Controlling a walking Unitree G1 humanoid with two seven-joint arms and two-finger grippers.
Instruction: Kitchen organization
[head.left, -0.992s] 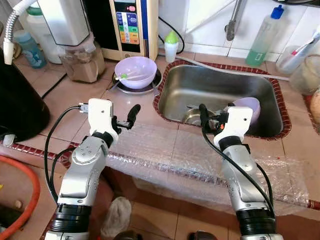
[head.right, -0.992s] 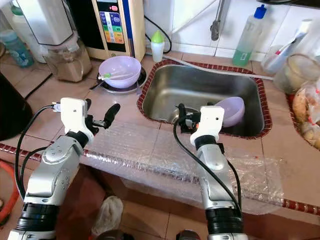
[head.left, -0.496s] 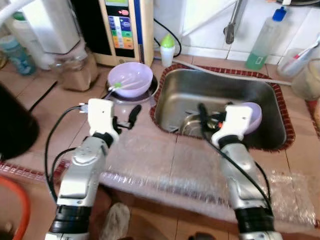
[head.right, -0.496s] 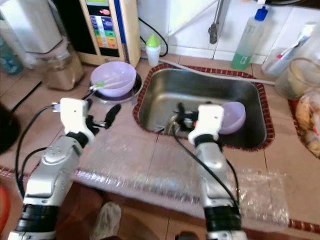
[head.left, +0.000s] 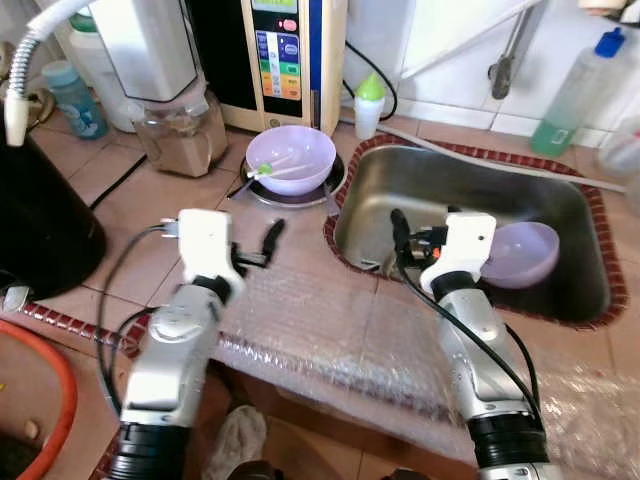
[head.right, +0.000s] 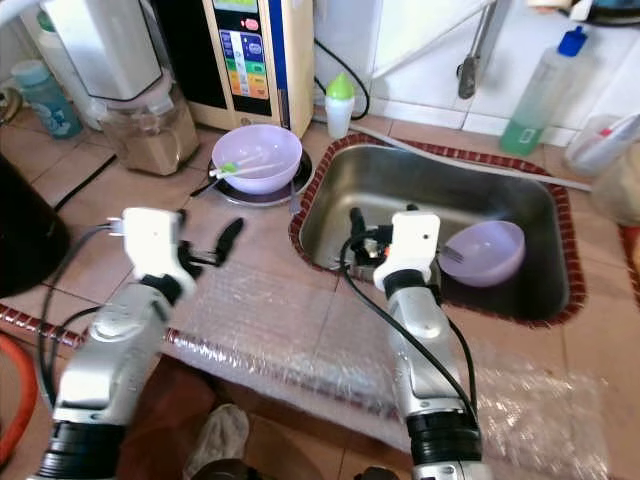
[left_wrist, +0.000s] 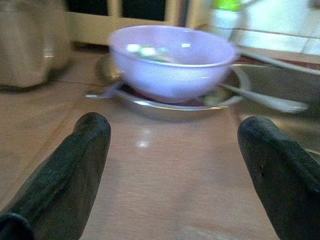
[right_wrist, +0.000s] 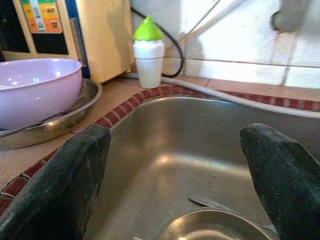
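A purple bowl holding a green-tipped utensil sits on a metal plate on the tiled counter, left of the steel sink. My left gripper hovers low over the counter just short of that bowl, fingers spread open and empty. A second purple bowl lies tilted in the sink's right side. My right gripper is open above the sink's front-left rim, facing into the basin, where a round metal piece lies at the bottom.
Bubble wrap covers the counter's front edge. A blender jar and a microwave stand behind the bowl. A small white bottle with a green cap and a green soap bottle line the wall. A black appliance sits at left.
The whole picture has swayed and shifted, so the camera moved. Both grippers keep about the same places relative to the bowl and the sink, and both stay open.
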